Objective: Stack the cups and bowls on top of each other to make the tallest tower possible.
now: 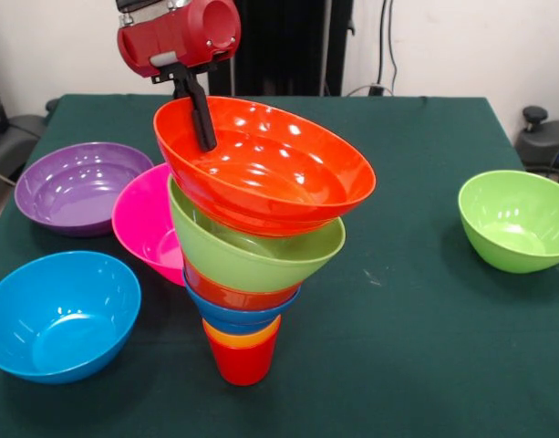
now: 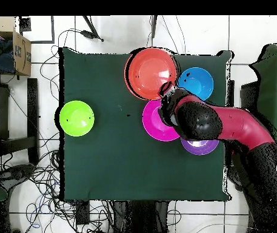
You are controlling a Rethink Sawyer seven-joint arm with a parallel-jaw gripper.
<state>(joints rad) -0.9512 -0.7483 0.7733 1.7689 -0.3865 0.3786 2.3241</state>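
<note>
The tower [image 1: 247, 274] stands at the table's front middle. A red cup [image 1: 243, 363] is lowest, then an orange cup [image 1: 245, 336], a small blue bowl [image 1: 238, 313], a small orange-red bowl [image 1: 233, 295] and a lime green bowl [image 1: 247, 251]. The large orange-red bowl [image 1: 270, 169] lies tilted on top and also shows in the overhead view [image 2: 148, 71]. My gripper [image 1: 206, 137] comes down over this bowl's far rim. One black finger [image 1: 199, 109] reaches inside the bowl and the other is hidden behind the wall. It seems shut on the rim. The overhead view shows the gripper [image 2: 168, 94] at the bowl's edge.
A pink bowl [image 1: 142, 224] leans just behind the tower's left side. A purple bowl [image 1: 74, 187] and a light blue bowl [image 1: 60, 315] sit at the left. A second lime green bowl [image 1: 518, 219] sits alone at the right. The table's front edge is close to the tower.
</note>
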